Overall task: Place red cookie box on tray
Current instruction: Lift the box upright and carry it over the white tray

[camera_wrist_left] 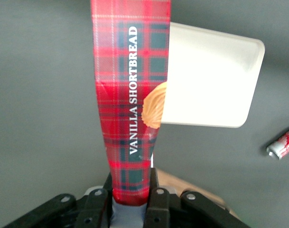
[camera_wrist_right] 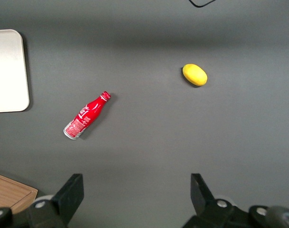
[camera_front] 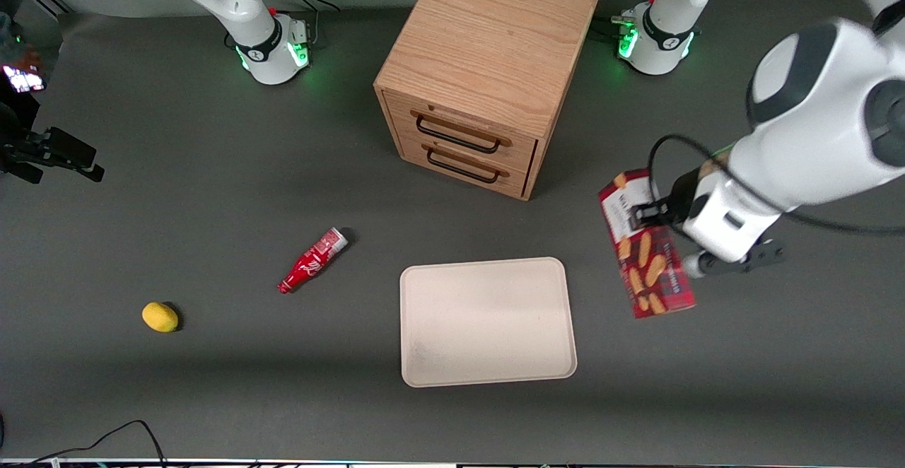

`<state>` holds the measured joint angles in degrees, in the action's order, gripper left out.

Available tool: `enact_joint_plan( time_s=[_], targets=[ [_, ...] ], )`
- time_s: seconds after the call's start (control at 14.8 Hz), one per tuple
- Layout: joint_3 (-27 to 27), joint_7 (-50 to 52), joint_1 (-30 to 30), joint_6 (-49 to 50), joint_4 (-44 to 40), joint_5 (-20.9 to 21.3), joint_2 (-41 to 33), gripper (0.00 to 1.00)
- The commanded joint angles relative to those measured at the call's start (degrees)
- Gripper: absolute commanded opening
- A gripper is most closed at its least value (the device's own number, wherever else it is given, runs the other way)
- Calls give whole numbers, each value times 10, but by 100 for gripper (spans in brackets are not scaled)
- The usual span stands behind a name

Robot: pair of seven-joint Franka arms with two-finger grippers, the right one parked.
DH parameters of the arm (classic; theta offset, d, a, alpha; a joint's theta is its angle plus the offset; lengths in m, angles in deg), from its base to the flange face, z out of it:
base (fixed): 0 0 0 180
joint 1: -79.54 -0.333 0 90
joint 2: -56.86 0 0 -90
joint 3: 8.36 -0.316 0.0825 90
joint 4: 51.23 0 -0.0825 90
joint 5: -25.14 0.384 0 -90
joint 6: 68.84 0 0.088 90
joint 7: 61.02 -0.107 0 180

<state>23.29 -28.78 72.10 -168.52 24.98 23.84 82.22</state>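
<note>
Beige tray point(camera_front: 488, 321) lies bare nearest the camera, well apart from the left gripper point(camera_front: 654, 215), which hangs clamped on the red cookie box point(camera_front: 646, 245) above open table toward the working arm's end; pickup looks done, carry and set-down remain, path unobstructed.

The red cookie box point(camera_wrist_left: 130, 99) hides part of the tray point(camera_wrist_left: 210, 71) — and its own end (down in the claw point(camera_wrist_left: 130, 199)) is hidden.

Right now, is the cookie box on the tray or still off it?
Off. The hand is shut on the box, holding it in the air beside the tray, toward the working arm's end. Nothing lies on the tray.
</note>
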Motion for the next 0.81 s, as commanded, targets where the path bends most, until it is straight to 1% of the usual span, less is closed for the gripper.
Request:
enact_joint_plan(
  time_s=[0.0,0.07,0.14,0.27,0.41,0.47,0.54,0.74],
  targets=[
    [25,25,1,-96,45,51,36,0],
    [25,37,7,-131,54,71,59,0],
    [26,52,18,-157,55,101,85,0],
    [26,91,35,-199,55,174,136,0],
    [26,126,50,-245,56,233,174,0],
    [26,136,55,-260,57,252,188,0],
    [25,139,60,-266,61,263,194,0],
    [22,140,65,-293,78,283,203,0]
  ],
)
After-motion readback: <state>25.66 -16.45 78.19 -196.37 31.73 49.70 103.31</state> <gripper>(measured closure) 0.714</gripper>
